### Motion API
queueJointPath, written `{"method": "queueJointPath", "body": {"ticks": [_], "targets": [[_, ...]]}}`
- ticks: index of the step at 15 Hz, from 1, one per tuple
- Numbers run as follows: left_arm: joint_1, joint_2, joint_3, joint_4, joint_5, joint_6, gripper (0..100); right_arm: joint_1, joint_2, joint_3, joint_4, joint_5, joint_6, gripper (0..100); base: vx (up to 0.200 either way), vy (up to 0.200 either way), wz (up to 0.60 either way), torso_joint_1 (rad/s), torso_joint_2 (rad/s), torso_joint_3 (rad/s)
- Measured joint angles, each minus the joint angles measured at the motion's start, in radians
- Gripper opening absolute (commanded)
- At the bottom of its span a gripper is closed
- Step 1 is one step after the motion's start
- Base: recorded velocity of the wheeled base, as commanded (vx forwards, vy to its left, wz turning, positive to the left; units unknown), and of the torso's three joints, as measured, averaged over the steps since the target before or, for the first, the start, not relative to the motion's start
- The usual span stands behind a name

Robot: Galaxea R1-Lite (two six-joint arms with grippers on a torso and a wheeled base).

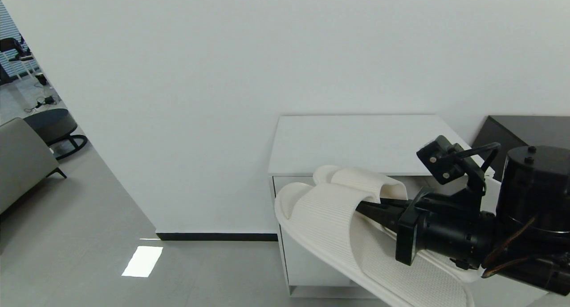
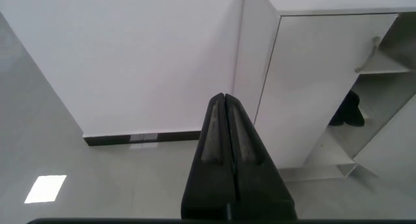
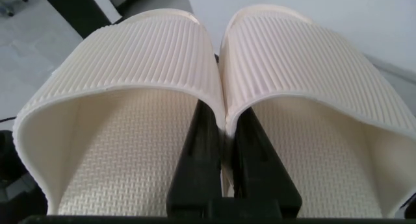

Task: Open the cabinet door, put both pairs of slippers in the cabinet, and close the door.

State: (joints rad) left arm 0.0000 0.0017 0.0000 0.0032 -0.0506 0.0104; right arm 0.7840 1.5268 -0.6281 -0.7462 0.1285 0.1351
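While the right hand (image 3: 226, 146) is clamped on the pair of white slippers (image 1: 329, 213), the pair hangs in the air, off the floor (image 1: 89, 236), in front of the white cabinet (image 1: 356, 142). One finger (image 3: 198, 159) sits inside each slipper, and the two inner side walls are pinched together between them. The slippers are side by side and touching, ribbed straps up, toes pointing away from the wrist toward the cabinet. In the head view they overlap the cabinet front just under its top edge.

The cabinet stands against the white wall (image 1: 200, 98). In the left wrist view a white door panel (image 2: 318, 87) with a handle (image 2: 368, 55) on its edge covers one side. The other side is open, with shelves (image 2: 390, 69) showing. A dark thing (image 2: 351, 110) lies on a lower shelf; cannot tell what it is.

The left hand (image 2: 224, 130) has its fingers pressed together with nothing between them. It is low, well apart from the cabinet, pointing toward the foot of the wall. A dark surface (image 1: 525, 129) sits just beside the cabinet on the robot's right.
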Motion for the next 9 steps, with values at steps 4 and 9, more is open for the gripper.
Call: {"method": "queueJointPath", "body": {"ticks": [4,9], "targets": [[0.0,0.0,0.0,0.0,0.0,0.0,0,0.001,0.0,0.018,-0.004,0.06,0.0,0,0.0,0.0,0.0,0.0,0.0,0.0],[0.0,0.0,0.0,0.0,0.001,0.001,0,-0.005,0.001,0.036,-0.022,0.066,0.001,0,0.0,0.0,0.0,0.0,0.0,0.0]]}}
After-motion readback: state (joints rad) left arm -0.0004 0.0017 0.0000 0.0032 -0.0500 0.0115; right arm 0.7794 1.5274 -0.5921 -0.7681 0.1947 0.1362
